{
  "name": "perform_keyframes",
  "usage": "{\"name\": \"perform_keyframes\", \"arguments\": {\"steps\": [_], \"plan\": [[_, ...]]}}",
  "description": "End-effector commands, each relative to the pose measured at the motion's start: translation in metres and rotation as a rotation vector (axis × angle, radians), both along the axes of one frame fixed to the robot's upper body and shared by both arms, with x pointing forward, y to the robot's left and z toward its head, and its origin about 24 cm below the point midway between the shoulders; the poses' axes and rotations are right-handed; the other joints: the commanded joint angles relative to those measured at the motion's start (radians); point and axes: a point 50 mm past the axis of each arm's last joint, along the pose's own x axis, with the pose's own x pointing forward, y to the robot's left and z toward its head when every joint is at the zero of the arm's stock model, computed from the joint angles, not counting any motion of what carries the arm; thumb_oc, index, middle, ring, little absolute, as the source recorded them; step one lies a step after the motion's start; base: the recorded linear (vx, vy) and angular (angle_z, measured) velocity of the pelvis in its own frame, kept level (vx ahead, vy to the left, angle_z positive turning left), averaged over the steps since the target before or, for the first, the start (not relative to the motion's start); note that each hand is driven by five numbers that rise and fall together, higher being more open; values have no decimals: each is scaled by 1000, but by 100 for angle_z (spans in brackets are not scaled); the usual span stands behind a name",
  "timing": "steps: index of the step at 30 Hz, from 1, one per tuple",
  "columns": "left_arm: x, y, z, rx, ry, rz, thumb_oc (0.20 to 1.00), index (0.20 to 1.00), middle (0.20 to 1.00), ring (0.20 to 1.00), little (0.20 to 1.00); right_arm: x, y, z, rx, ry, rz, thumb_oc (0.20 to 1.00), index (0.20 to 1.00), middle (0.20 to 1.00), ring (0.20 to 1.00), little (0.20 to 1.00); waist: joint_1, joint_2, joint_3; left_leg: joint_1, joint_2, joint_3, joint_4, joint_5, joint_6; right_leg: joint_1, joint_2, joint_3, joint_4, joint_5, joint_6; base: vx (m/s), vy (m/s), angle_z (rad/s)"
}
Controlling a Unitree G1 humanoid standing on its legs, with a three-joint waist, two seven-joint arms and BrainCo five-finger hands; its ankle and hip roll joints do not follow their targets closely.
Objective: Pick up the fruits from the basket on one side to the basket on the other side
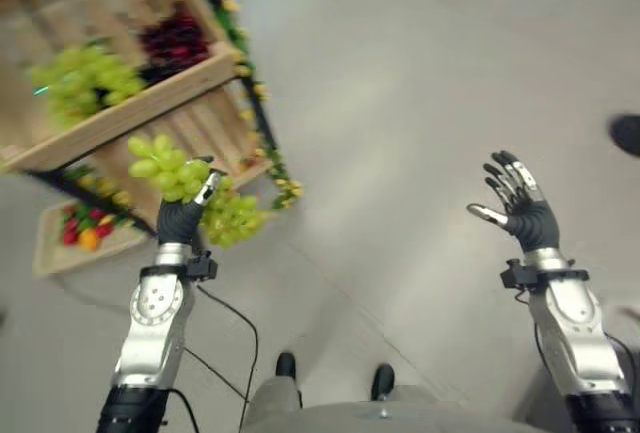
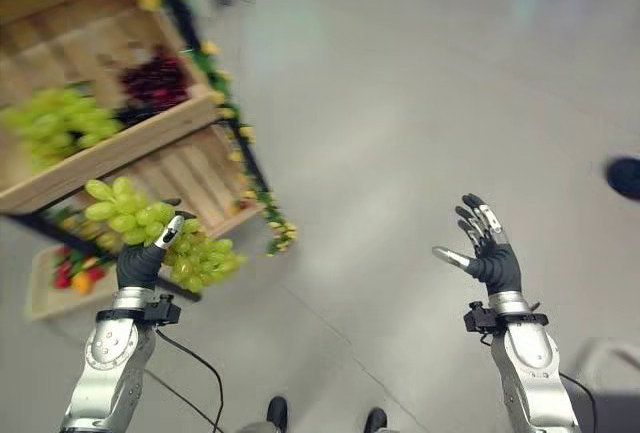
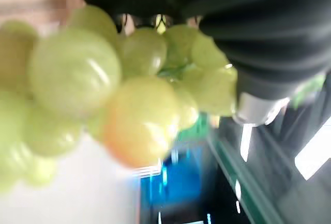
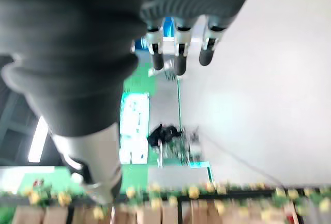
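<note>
You have a tiered wooden-slat display stand (image 1: 150, 103) at the robot's left, trimmed with a garland of small yellow flowers (image 1: 262, 123) down its edge. Its upper crate holds one bunch of green grapes (image 1: 85, 78) and one bunch of dark red grapes (image 1: 175, 38); the lower shelf carries no bunch that you can see. Below that sits a low wooden tray (image 1: 60, 253) with a small heap of red and orange fruit (image 1: 85, 228), too small for you to count.

Your left hand (image 1: 183, 215) is raised with its fingers curled round a bunch of pale green grapes (image 1: 165, 165), lifted clear of the stand; the left wrist view shows those grapes pressed right against the palm. Your right hand (image 1: 520, 203) hangs well apart over the grey floor (image 1: 420, 83), fingers spread wide and straight, holding nothing.

So I judge you early in the job: one bunch is picked and in the air, none delivered. The receiving basket cannot be seen, so you must carry this bunch across, then return for the two bunches on the stand and the small fruit.
</note>
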Motion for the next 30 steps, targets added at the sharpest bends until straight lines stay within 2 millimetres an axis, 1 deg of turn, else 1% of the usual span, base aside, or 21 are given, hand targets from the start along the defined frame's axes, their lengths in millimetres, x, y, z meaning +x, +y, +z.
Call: {"name": "perform_keyframes", "arguments": {"steps": [1, 2, 3, 5, 9, 10, 12, 13, 14, 15, 16, 17, 18, 20, 21, 22, 23, 24, 26, 27, 30], "plan": [[-1, 21, 41, 48, -201, 70, 200, 200, 200, 200, 200, 6, 0, 24, -4, -150, -14, 1000, 1000, 1000, 1000, 1000, 3, -34, -18, 79, 110, 104, 12, -56, -116, 5, -38, -41, -73, 22, 95, 104, 309, 192], [-5, 26, 38, 48, -193, 95, 200, 200, 200, 200, 200, 5, 2, 20, 2, -133, -11, 1000, 1000, 1000, 1000, 1000, 25, -28, -19, 80, 95, 103, 8, -75, -115, 22, -52, -69, -76, 32, 105, 71, 162, 148], [-6, 26, 38, 49, -192, 95, 200, 200, 200, 200, 200, 5, 2, 20, 3, -132, -11, 1000, 1000, 1000, 1000, 1000, 22, -29, -19, 80, 93, 101, 8, -75, -114, 24, -53, -72, -77, 33, 107, 44, 377, 127], [-6, 29, 39, 58, -189, 110, 200, 200, 200, 200, 200, 8, 1, 23, 15, -152, -24, 1000, 1000, 1000, 1000, 1000, 39, -33, -9, 36, 70, 118, 11, -58, -102, 24, -81, -112, -92, 74, 124, -6, 285, 74], [-10, 35, 39, 93, -181, 137, 200, 200, 200, 200, 200, 17, 8, 19, 30, -133, -22, 1000, 1000, 1000, 1000, 1000, 83, -58, -3, 8, -5, 86, 81, -133, -65, 56, -167, -142, -86, 123, 166, 140, 430, 74], [-10, 35, 36, 90, -167, 142, 200, 200, 200, 200, 200, 21, 14, 16, 75, -128, -7, 1000, 1000, 1000, 1000, 1000, 102, -59, -4, 1, -50, 61, 101, -166, -32, 53, -207, -140, -20, 122, 167, 151, 441, 41], [-10, 36, 35, 106, -159, 147, 200, 200, 200, 200, 200, 22, 17, 14, 77, -119, -4, 1000, 1000, 1000, 1000, 1000, 104, -58, -3, 17, -74, 52, 88, -176, -12, 39, -232, -126, 49, 114, 166, 161, 416, 55], [-10, 35, 34, 121, -150, 145, 200, 200, 200, 200, 200, 22, 17, 11, 70, -105, -10, 1000, 1000, 1000, 1000, 1000, 103, -54, -2, 35, -93, 41, 74, -184, 1, 27, -251, -114, 111, 120, 166, 154, 494, 54], [-9, 32, 33, 124, -145, 133, 200, 200, 200, 200, 200, 21, 17, 9, 63, -98, -16, 1000, 1000, 1000, 1000, 1000, 99, -52, 5, 37, -121, 29, 70, -169, 23, 13, -272, -99, 157, 156, 153, 156, 446, 51], [-7, 30, 31, 125, -138, 126, 200, 200, 200, 200, 200, 20, 16, 8, 57, -91, -25, 1000, 1000, 1000, 1000, 1000, 86, -40, 8, 50, -137, 1, 62, -171, 37, -5, -255, -42, 207, 157, 145, 156, 416, 108], [-5, 29, 31, 124, -138, 122, 200, 200, 200, 200, 200, 18, 15, 6, 60, -78, -31, 1000, 1000, 1000, 1000, 1000, 51, -23, 8, 73, -147, -38, 39, -159, 46, -62, -172, 83, 271, 105, 123, 255, 350, 147], [-4, 27, 30, 117, -134, 119, 200, 200, 200, 200, 200, 15, 13, 1, 66, -60, -34, 1000, 1000, 1000, 1000, 1000, 35, -12, 7, 101, -152, -58, 15, -155, 47, -108, -118, 142, 285, 67, 111, 340, 341, 193], [-4, 26, 29, 113, -132, 118, 200, 200, 200, 200, 200, 12, 12, -2, 76, -50, -36, 1000, 1000, 1000, 1000, 1000, 31, -5, 13, 131, -156, -86, -7, -144, 44, -158, -84, 134, 248, 25, 97, 272, 205, 117], [-5, 26, 30, 121, -129, 118, 200, 200, 200, 200, 200, 11, 11, -2, 76, -45, -36, 1000, 1000, 1000, 1000, 1000, 28, -3, 13, 138, -151, -107, -23, -136, 38, -147, -89, 103, 209, 24, 99, 142, 29, 34], [-5, 27, 30, 128, -130, 119, 200, 200, 200, 200, 200, 10, 11, -3, 75, -43, -38, 1000, 1000, 1000, 1000, 1000, 22, -5, 13, 146, -150, -127, -35, -133, 37, -145, -81, 111, 178, 25, 104, 152, -54, 63], [-5, 27, 30, 123, -130, 121, 200, 200, 200, 200, 200, 10, 8, -6, 83, -31, -58, 1000, 1000, 1000, 1000, 1000, 12, -12, 10, 151, -152, -143, -39, -135, 39, -150, -59, 156, 124, 32, 112, 116, -43, 84], [-5, 27, 30, 123, -130, 121, 200, 200, 200, 200, 200, 10, 8, -6, 83, -31, -58, 1000, 1000, 1000, 1000, 1000, 12, -12, 10, 151, -152, -143, -39, -135, 39, -150, -59, 156, 124, 32, 112, 187, -40, 106], [-2, 27, 27, 111, -117, 124, 200, 200, 200, 200, 200, 9, 5, -11, 79, -12, -81, 1000, 1000, 1000, 1000, 1000, 14, -32, 8, 155, -167, -154, -13, -144, 39, -129, -55, 196, 91, 49, 125, 153, -31, 93], [-2, 25, 26, 114, -112, 123, 200, 200, 200, 200, 200, 9, 4, -12, 61, -1, -89, 1000, 1000, 1000, 1000, 1000, 18, -43, 7, 162, -172, -146, -11, -150, 38, -117, -62, 184, 91, 69, 137, 119, -53, 82], [-3, 23, 24, 106, -111, 115, 200, 200, 200, 200, 200, 9, -2, -13, 58, 2, -127, 1000, 1000, 1000, 1000, 1000, 12, -49, 1, 167, -173, -153, -13, -154, 40, -100, -39, 225, 74, 77, 145, 80, -99, 54], [-7, 25, 23, 108, -107, 123, 200, 200, 200, 200, 200, 11, -7, -11, 46, -6, -166, 1000, 1000, 1000, 1000, 1000, 20, -53, -25, 169, -159, -129, -33, -149, 32, -68, -40, 192, 5, 105, 153, 98, -116, 26]]}}
